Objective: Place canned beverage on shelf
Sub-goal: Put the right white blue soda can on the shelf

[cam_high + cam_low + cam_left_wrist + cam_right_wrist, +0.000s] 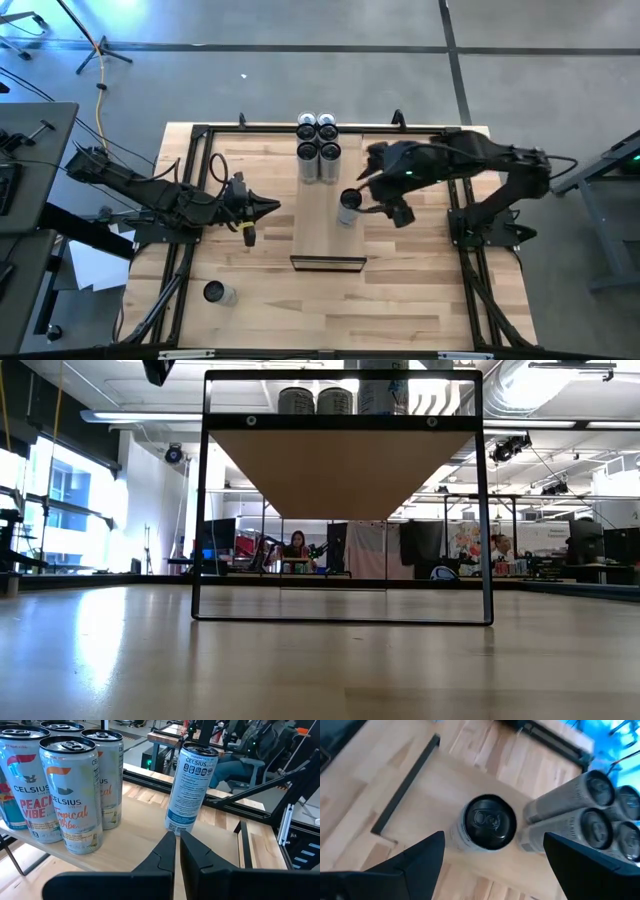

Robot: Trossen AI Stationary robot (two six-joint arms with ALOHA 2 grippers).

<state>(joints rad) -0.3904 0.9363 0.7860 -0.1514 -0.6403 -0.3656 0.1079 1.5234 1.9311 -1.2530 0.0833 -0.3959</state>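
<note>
A canned beverage (pixel 349 205) stands upright on its base on the shelf (pixel 325 235), near the shelf's right edge; its dark top (pixel 487 822) faces the right wrist view. My right gripper (pixel 375 197) hovers open above and to the right of it, one finger (pixel 420 857) on each side and short of the can. My left gripper (pixel 270 207) stays shut over the table left of the shelf, pointing at that can (pixel 192 790). Several more cans (pixel 318 142) stand grouped at the shelf's far end.
One more can (pixel 218 293) stands on the tabletop near the front left. The shelf stands on a dark frame (pixel 340 615) raised above the table. Black rails (pixel 185 200) run along both table sides. Bare shelf surface lies toward its near end.
</note>
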